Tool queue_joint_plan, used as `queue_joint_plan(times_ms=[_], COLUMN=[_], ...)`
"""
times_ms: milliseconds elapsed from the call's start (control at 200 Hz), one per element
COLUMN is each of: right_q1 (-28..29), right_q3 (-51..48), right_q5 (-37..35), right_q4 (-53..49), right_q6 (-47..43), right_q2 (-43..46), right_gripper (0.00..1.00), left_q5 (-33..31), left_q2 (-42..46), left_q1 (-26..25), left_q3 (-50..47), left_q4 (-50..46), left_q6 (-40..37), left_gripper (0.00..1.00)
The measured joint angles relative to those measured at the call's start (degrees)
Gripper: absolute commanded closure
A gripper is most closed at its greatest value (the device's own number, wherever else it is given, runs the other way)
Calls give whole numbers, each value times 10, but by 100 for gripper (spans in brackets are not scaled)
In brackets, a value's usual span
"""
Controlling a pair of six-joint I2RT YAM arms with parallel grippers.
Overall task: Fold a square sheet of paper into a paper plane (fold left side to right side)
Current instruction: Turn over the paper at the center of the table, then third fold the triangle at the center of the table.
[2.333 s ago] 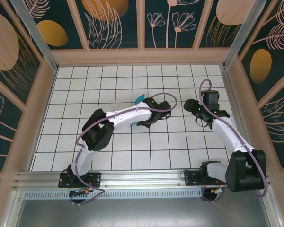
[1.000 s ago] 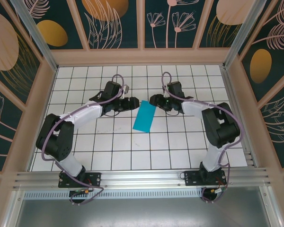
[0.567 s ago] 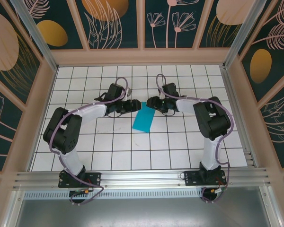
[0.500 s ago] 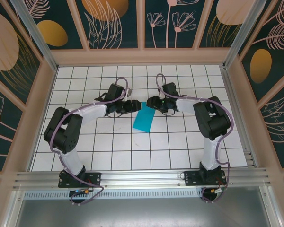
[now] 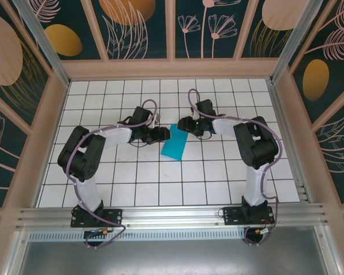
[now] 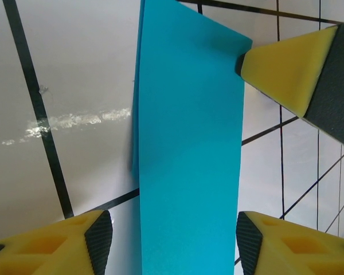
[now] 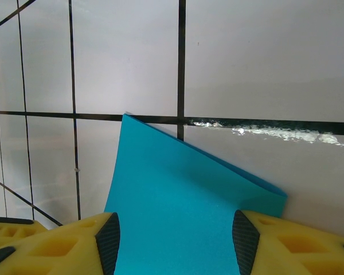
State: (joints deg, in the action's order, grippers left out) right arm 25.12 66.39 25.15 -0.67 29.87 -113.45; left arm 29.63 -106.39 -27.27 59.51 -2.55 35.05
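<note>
Top external view: the square sheet of paper [image 5: 174, 146], folded to a narrow teal strip, lies mid-worktop [image 5: 218, 172] between both arms. The left gripper [image 5: 162, 134] sits at its far left edge, the right gripper [image 5: 183, 124] at its far right corner. Wrist views show each gripper's yellow fingers [image 6: 46, 243] spread, with the strip between them.

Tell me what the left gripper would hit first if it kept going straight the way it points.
The square sheet of paper: it lies between the open fingers of the left gripper. Past its far corner sits the right gripper. Whether the fingers would ride over the sheet or push it, I cannot tell.
</note>
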Motion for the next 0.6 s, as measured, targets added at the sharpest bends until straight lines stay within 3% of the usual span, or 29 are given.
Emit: queue_joint_plan(times_ms=[596], right_q1=[1], right_q3=[1], right_q5=[0], right_q4=[-1], right_q6=[-7], right_q2=[-1], right_gripper=[42], left_q5=[31], left_q2=[-32], left_q1=[-7], left_q3=[-3], left_q4=[24], left_q6=[9], left_gripper=[47])
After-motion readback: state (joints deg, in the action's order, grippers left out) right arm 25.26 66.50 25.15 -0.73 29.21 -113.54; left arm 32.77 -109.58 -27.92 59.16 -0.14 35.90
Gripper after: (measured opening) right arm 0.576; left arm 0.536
